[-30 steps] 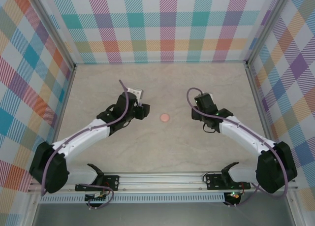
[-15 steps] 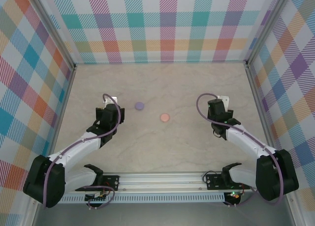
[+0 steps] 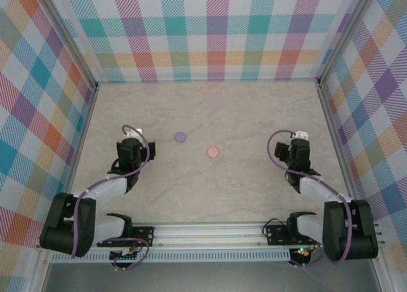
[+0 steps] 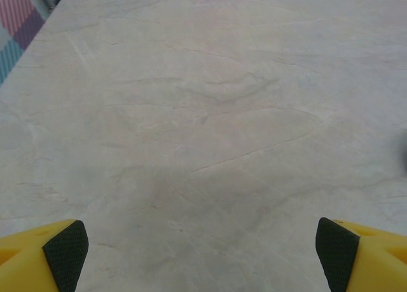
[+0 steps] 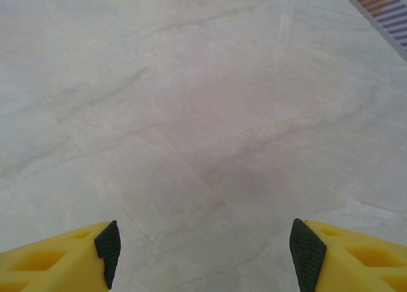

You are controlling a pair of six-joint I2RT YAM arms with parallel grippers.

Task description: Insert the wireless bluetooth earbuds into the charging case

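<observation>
At either side, finds left gripper (image 4: 202,249) and right gripper (image 5: 203,246) spread wide, empty, above bare table (image 3: 210,200). Between grippers, mid-table, notes purple case (image 3: 180,137) and pinkish case (image 3: 212,152) lying flat, apart; cannot resolve earbuds, too small. Judges buds light, slick; advises pinching across sides.

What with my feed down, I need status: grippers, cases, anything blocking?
Left gripper open, empty, over bare table. Right gripper likewise. Purple case and pink case lie mid-table, apart, neither gripped. No obstruction seen.
</observation>
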